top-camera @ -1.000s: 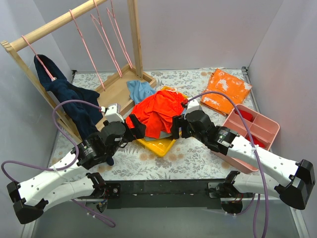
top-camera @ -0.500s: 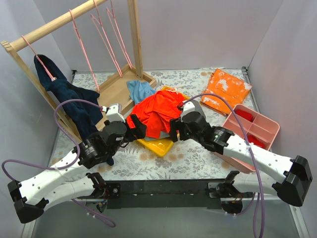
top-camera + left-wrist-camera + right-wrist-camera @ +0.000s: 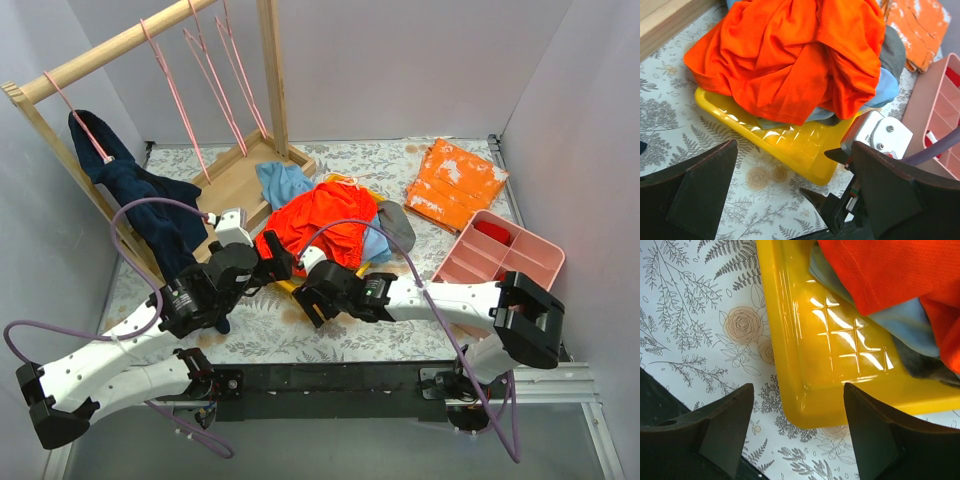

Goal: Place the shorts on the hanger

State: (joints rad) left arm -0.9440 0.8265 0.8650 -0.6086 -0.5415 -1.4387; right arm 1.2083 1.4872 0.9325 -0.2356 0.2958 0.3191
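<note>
Orange-red shorts (image 3: pixel 325 225) found bunched atop other clothes on yellow tray (image 3: pixel 790 145), well apart from hanger (image 3: pixel 175 100). Saw left gripper (image 3: pixel 795 192) and right gripper (image 3: pixel 797 425) spread, empty. Risked pinching light blue garment (image 3: pixel 900 325) too, or dragging tray.

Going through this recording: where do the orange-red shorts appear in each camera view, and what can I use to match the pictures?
Top external: the shorts lie heaped near the picture's centre.
Left wrist: the shorts fill the upper middle.
Right wrist: only an edge of the shorts shows, in the top right corner.
Shared landmark: the light blue fabric peeking out from under the shorts.
</note>
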